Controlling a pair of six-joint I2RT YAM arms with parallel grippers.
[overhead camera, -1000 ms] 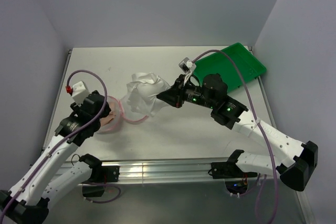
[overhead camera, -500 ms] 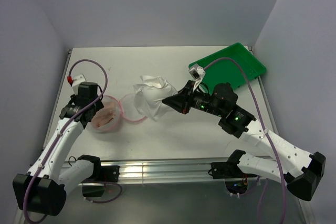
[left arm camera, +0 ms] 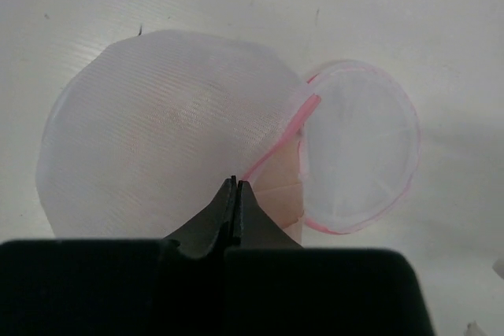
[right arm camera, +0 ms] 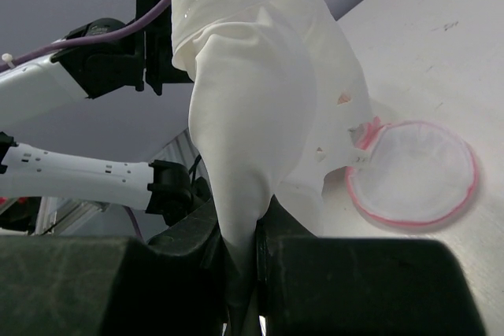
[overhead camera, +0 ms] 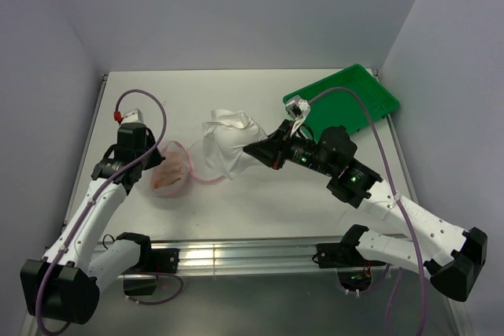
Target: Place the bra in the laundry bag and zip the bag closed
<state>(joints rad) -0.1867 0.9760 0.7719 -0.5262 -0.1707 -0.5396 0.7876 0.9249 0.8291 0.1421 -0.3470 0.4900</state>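
Note:
The laundry bag [overhead camera: 173, 172] is a white mesh dome with a pink zipper rim [left arm camera: 293, 120], lying left of centre on the table. Its round flap [left arm camera: 358, 147] lies open flat beside it. My left gripper [left arm camera: 236, 185] is shut, its tips pinching the mesh at the rim of the opening, where something peach-coloured shows inside. The bra [overhead camera: 224, 141] is white crumpled cloth hanging in the air just right of the bag. My right gripper [right arm camera: 242, 230] is shut on its lower end; the top view shows that gripper [overhead camera: 252, 149] at the cloth's right side.
A green plastic tray [overhead camera: 346, 100] lies at the table's far right corner, behind the right arm. Grey walls close off the back and both sides. The metal rail with the arm bases [overhead camera: 236, 256] runs along the near edge.
My left gripper has closed on the bag's rim, and the bag has tipped up from flat towards the right. The right gripper with the bra shifted slightly right a second ago, then held still.

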